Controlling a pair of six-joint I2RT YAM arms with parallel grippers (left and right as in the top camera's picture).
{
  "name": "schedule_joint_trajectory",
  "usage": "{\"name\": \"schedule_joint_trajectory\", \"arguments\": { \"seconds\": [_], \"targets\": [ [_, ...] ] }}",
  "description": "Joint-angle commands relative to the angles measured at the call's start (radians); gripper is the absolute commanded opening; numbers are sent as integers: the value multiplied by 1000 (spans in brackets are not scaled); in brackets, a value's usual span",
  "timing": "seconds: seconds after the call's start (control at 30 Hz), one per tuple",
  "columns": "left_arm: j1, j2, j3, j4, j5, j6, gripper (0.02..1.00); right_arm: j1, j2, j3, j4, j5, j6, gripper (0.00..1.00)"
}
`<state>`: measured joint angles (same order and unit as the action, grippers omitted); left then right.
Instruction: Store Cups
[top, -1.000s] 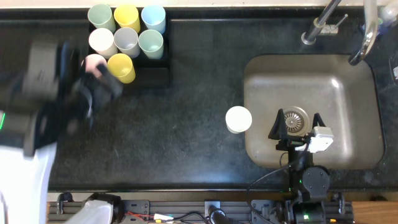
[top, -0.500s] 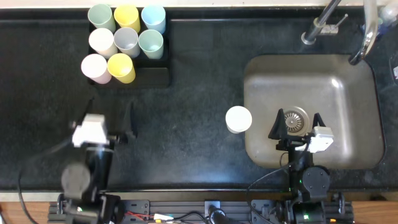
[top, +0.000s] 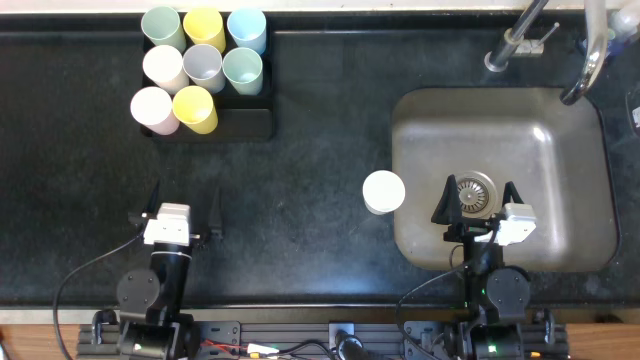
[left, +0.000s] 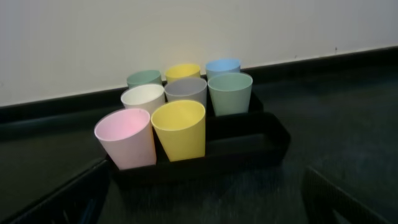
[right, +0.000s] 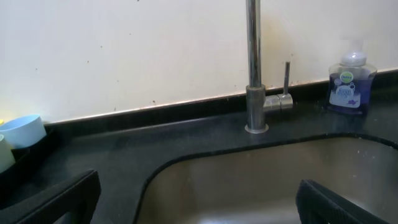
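Left fingers (top: 217, 212) back near base (top: 140, 292), well apart from pink cup (top: 152, 108).

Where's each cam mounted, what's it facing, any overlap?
Top view: overhead, looking down at counter; both arms, left gripper, right gripper along bottom.
Left wrist view: left arm, faces cup tray; own fingers show.
Right wrist view: right arm, faces faucet; own fingers show.
Shared: cup tray, in top and left wrist.

Top view lit evenly and brightly from overhead; black counter (top: 320, 190) matte, shadows soft. Steel sink (top: 560, 140) carries a dull sheen, faucet (right: 251, 56) a thin highlight. The cups (left: 179, 127) throw faint shadows into the tray (left: 273, 140); pale wall (right: 137, 50) bright, perhaps slightly overexposed
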<state>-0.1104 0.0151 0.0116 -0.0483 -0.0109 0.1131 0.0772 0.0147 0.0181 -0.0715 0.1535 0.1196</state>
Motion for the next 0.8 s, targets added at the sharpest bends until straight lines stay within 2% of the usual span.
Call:
{"name": "schedule_joint_trajectory", "arguments": {
  "seconds": [0.03, 0.8],
  "targets": [
    [5, -13, -4, -37, 10, -35, 998, -5, -8, -13, 6, -3, 4, 998],
    [33, -13, -4, -36, 10, -35, 998, -5, -8, -13, 6, -3, 4, 998]
  ]
}}
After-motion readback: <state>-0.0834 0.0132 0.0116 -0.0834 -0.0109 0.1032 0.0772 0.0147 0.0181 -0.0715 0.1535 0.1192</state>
